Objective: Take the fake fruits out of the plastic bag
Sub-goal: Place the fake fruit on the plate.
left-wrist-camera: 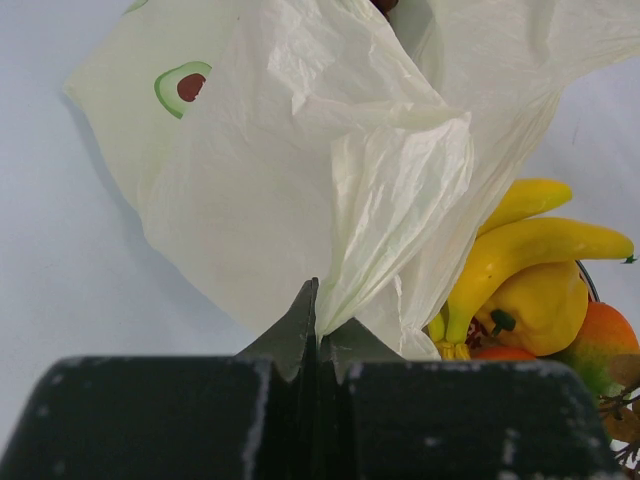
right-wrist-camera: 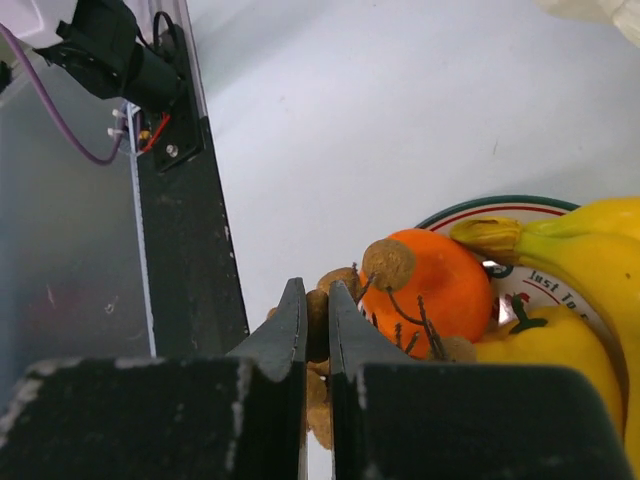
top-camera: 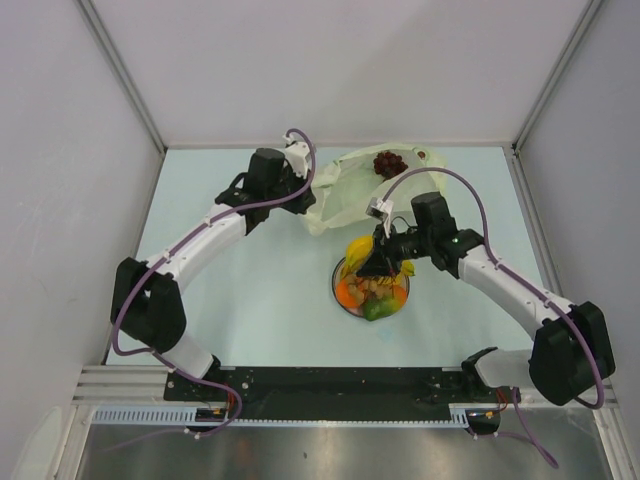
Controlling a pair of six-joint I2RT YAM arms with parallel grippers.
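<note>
Over the plate [top-camera: 345, 301], right gripper [right-wrist-camera: 316, 322] jaws clamped on brown cluster [right-wrist-camera: 335, 290], left gripper [left-wrist-camera: 318, 322] jaws pinching plastic bag [left-wrist-camera: 300, 170]; next, release, then fetch grape bunch [top-camera: 389, 163].

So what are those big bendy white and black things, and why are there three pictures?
Those are two robot arms, and each ends in a pincher called a gripper. One picture looks down from above. The other two come from little cameras on the arms' wrists, so you see the dark fingers up close.

On the pale table sits a plate piled with fake fruits: a banana bunch, an orange, a yellow fruit and a green-red mango. Behind it lies a crinkly plastic bag with a dark grape bunch on it.

The left gripper is pinching a fold of the bag. The right gripper is over the plate, fingers nearly closed around the stalk of a brown round cluster.
</note>
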